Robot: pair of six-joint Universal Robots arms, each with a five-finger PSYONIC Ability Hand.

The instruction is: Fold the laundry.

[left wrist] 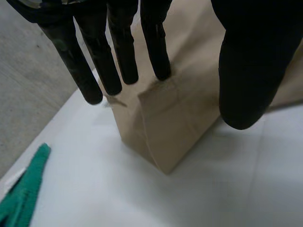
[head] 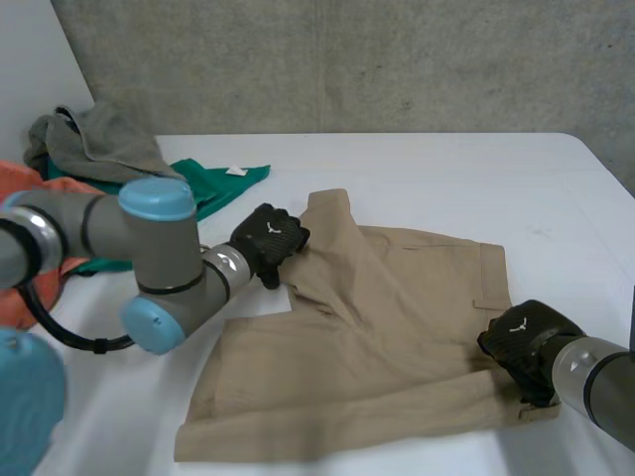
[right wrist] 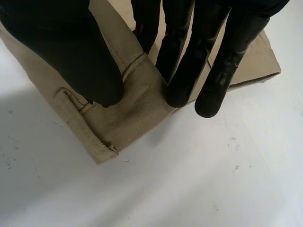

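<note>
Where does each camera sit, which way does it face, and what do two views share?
Head view: behind and between the arms, looking down at white table and beige shorts; both arms, left hand, right hand show.
Left wrist view: on that wrist, looking along the palm at a shorts fold; fingers and thumb show.
Right wrist view: on that wrist, looking at the pinched waistband corner; fingers and thumb show.
Head and left wrist views share the green cloth.
</note>
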